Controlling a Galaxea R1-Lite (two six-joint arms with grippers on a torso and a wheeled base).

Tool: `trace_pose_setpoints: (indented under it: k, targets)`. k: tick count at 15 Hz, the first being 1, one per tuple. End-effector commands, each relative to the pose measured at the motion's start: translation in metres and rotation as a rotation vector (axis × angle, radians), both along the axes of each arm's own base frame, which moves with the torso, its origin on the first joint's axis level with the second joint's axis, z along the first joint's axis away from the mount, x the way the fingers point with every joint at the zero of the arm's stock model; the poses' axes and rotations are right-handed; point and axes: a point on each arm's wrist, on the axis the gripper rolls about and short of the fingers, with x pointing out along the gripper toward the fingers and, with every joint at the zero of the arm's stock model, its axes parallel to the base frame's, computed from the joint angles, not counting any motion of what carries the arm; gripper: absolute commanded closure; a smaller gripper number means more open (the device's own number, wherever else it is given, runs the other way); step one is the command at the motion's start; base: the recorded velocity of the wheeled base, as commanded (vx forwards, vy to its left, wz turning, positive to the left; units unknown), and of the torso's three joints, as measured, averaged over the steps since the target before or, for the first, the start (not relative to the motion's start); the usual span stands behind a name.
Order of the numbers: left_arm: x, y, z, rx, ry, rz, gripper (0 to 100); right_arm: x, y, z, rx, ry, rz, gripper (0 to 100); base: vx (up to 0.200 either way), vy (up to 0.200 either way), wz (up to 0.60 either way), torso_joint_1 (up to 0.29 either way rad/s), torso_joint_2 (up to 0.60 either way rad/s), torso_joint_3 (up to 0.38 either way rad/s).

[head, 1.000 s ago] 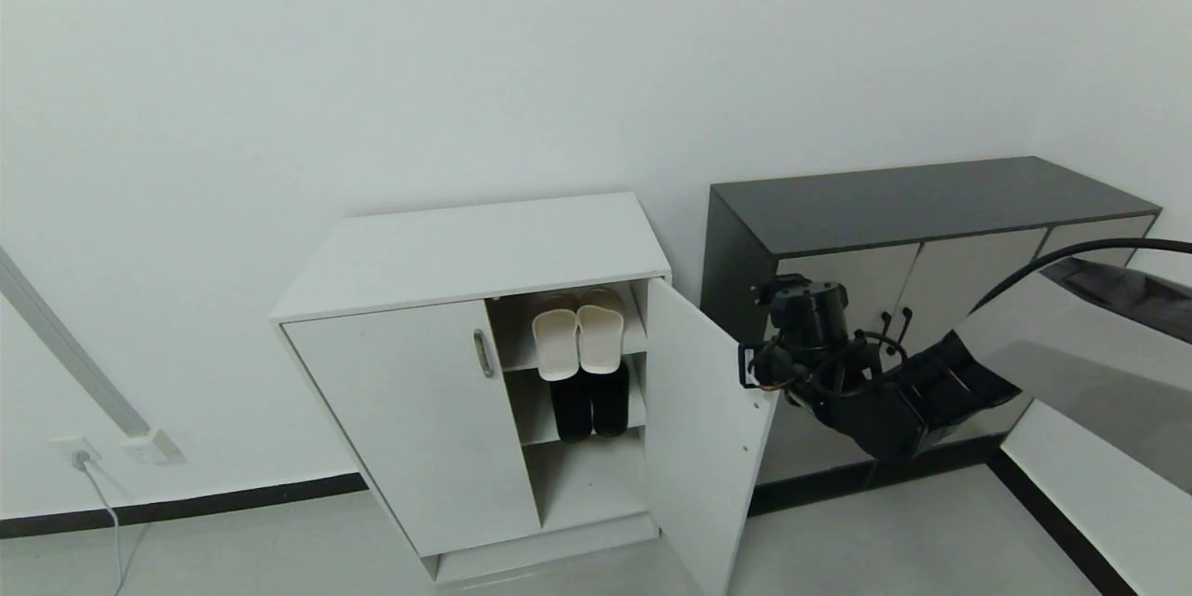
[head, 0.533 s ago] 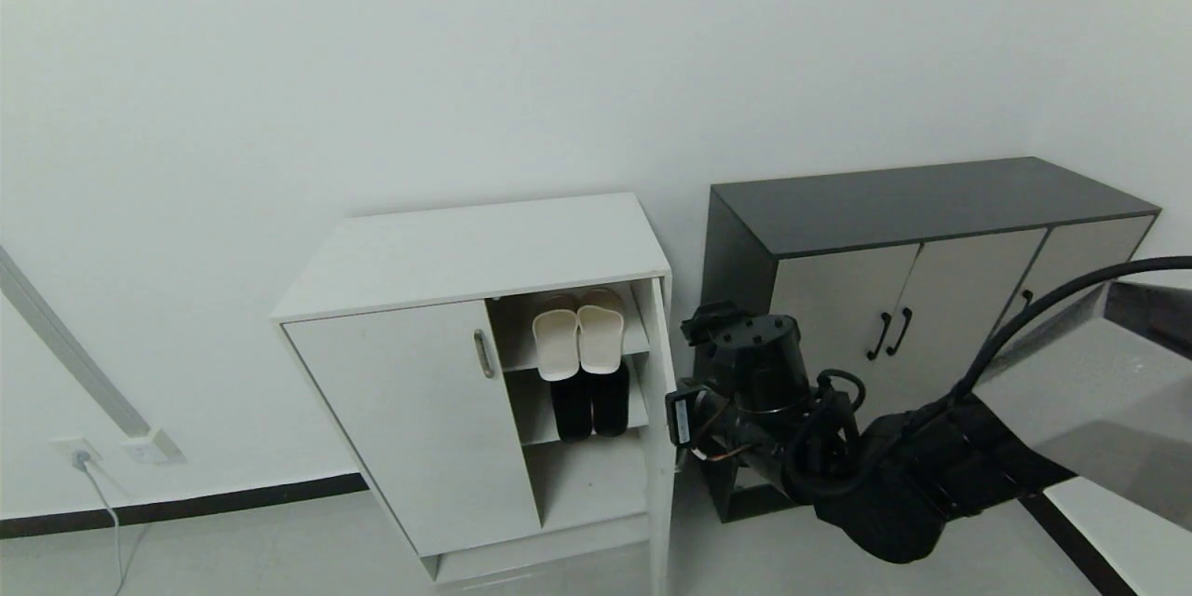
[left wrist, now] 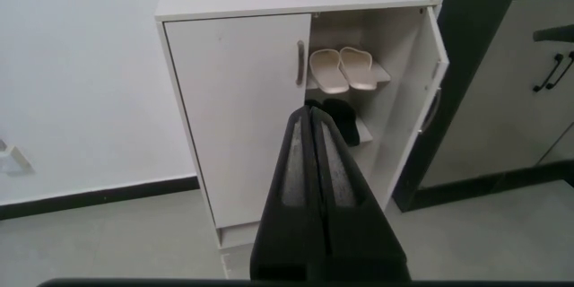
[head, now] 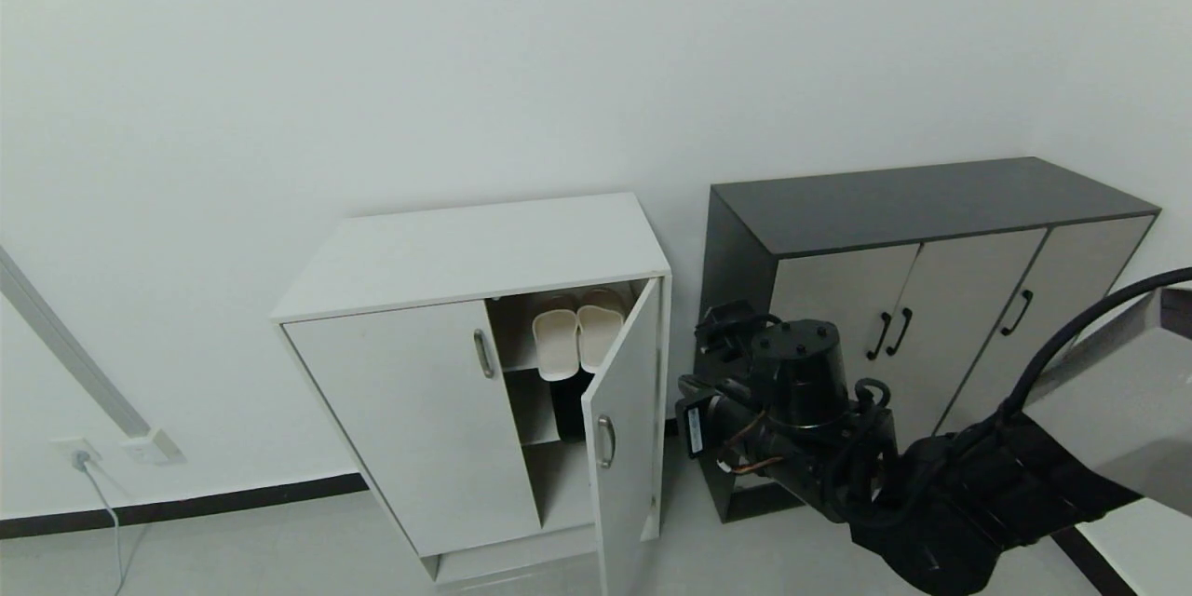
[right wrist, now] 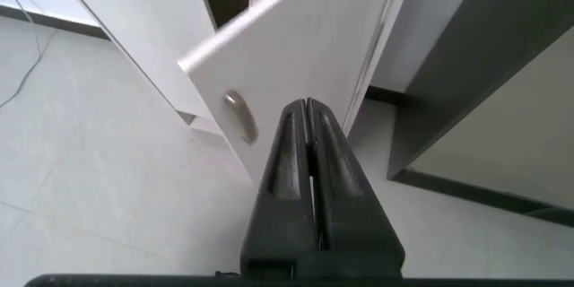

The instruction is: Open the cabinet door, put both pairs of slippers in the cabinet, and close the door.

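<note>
While white slippers (head: 577,340) and black slippers (left wrist: 350,118) sit shelved inside, the cabinet door (head: 622,428) stands half shut at nine o'clock from my right gripper (right wrist: 309,112), clenched empty. Closing it probably needs a push toward nine.

1. Black slippers (head: 568,410): mostly hidden behind the half-open door (head: 633,372); only a dark sliver shows at the middle shelf.
2. Left wrist view: left gripper (left wrist: 311,112) covers part of that pair.
3. Head view: the door's lower corner is cut off by the bottom edge.
4. Cream slippers (head: 577,335): toe ends visible on the top shelf.
</note>
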Motion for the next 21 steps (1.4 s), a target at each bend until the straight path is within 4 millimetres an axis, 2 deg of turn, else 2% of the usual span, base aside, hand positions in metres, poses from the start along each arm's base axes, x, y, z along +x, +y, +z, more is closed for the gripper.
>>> trace_pose_setpoints:
  k: [1,7,12,14,17,21]
  targets:
    - [0.000,0.000,0.000,0.000,0.001,0.002,100,-0.001,0.001,-0.003,-0.007,0.004,0.003,100,0.000,0.000,0.00,0.000,0.00,0.000]
    - [0.000,0.000,0.000,0.000,0.001,0.002,100,-0.002,0.002,-0.008,-0.001,-0.002,0.021,100,0.000,0.000,0.60,0.002,0.00,0.005]
    - [0.000,0.000,0.000,0.000,0.001,0.002,100,-0.002,0.000,-0.010,-0.006,-0.008,0.035,100,0.000,0.000,0.00,0.000,0.00,0.000]
    - [0.000,0.000,0.000,0.000,0.001,0.002,100,-0.002,-0.003,-0.005,0.002,-0.045,0.026,100,0.000,0.000,0.00,0.000,0.00,0.000]
    - [0.000,0.000,0.000,0.000,0.001,0.002,100,-0.007,-0.014,0.003,-0.010,-0.060,0.019,100,0.000,0.000,0.00,0.000,0.00,0.000]
    - [0.000,0.000,0.000,0.003,0.003,-0.001,100,-0.043,-0.053,-0.009,-0.085,0.022,0.010,100,0.150,0.000,0.00,-0.002,0.00,0.002]
